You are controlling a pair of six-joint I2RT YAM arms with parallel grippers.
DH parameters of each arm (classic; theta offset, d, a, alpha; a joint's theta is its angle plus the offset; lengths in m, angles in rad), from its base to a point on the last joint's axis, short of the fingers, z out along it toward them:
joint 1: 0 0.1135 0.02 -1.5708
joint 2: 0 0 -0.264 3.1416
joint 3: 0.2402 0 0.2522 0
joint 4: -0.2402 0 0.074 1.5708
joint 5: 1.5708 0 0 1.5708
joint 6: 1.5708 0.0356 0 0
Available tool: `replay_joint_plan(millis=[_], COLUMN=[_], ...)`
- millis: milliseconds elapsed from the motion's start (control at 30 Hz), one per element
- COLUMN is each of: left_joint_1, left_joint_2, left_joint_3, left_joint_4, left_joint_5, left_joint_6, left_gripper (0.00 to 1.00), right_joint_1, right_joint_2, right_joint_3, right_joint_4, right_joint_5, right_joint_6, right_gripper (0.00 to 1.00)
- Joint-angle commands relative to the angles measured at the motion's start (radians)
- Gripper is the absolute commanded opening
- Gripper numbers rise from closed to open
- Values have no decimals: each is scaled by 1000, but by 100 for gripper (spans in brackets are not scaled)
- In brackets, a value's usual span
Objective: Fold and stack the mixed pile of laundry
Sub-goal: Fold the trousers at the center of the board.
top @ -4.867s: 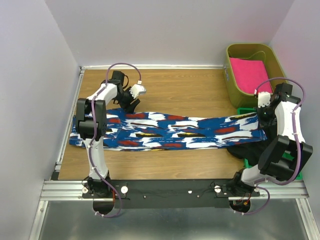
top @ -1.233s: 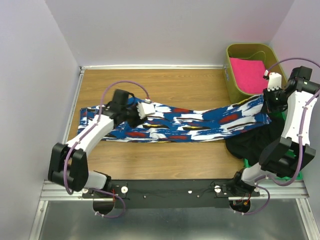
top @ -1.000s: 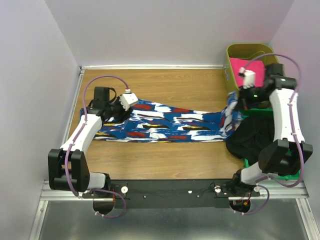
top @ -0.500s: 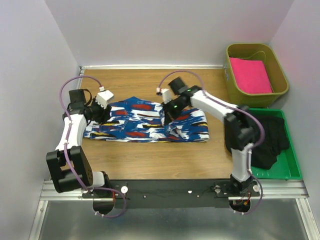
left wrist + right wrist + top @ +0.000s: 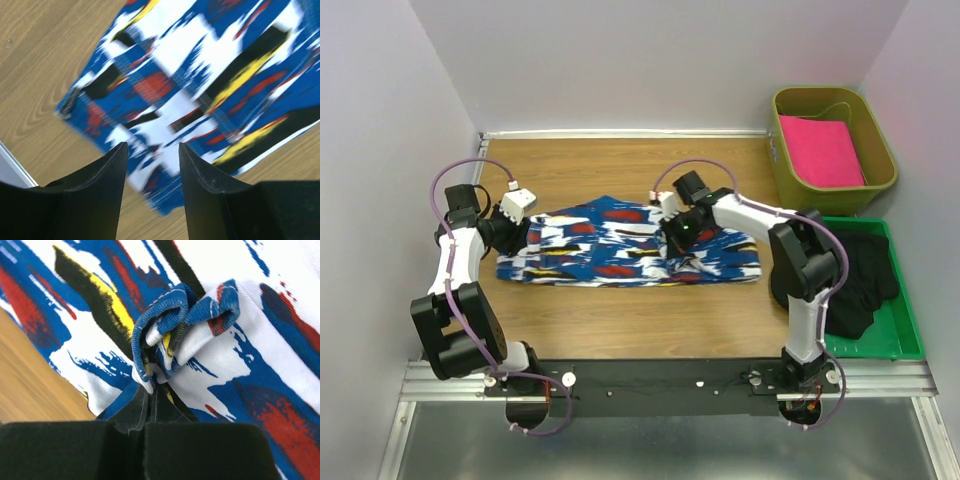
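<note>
- The blue cloth (image 5: 600,250) lies lengthwise on the counter (image 5: 620,165), left of the green tray (image 5: 905,345). The half nearer the tray is doubled over on itself.
- The black garment (image 5: 865,275) sits crumpled inside the green tray, not yet folded.
- The right claw (image 5: 150,402) is clamped tight on a bunched hem of the blue cloth. It holds that hem above the doubled part, on the tray side of the cloth's middle.
- The left claw (image 5: 152,150) hangs over the cloth end farthest from the tray. Its jaws stand partly apart with nothing between them, and the tips are held above the fabric.
- The step in hand looks like the first end-to-end fold of the blue cloth, with the half-folded cloth being dragged toward the tray.
- The next move calls for laying the pinched hem flat so the edges line up, then letting go without dragging the lower layer. The left claw is well placed to pin the far end.
- Behind the tray, an olive bin (image 5: 782,175) holds a folded pink cloth (image 5: 820,150), which has no part in this fold.
</note>
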State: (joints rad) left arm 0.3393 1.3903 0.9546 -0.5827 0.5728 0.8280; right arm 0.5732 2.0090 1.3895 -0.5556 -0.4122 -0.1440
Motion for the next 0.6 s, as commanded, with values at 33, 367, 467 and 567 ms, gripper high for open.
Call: replay_joint_plan(millis=[33, 367, 467, 567], left_joint_1=[7, 6, 6, 6], left_joint_2=[32, 197, 260, 306], left_joint_3=[-8, -11, 6, 16], left_joint_4=[3, 64, 50, 44], left_joint_5=[-36, -34, -5, 15], left_joint_6=[36, -21, -24, -26], left_gripper=[51, 31, 22, 17], right_joint_1=[-128, -110, -72, -35], right_joint_2=[-22, -59, -41, -18], right_joint_3=[-49, 330, 388, 419], right_joint_4=[-190, -279, -205, -110], right_joint_5=[239, -149, -241, -292], right_joint_6=[-239, 42, 168, 285], right_gripper=[1, 1, 1, 1])
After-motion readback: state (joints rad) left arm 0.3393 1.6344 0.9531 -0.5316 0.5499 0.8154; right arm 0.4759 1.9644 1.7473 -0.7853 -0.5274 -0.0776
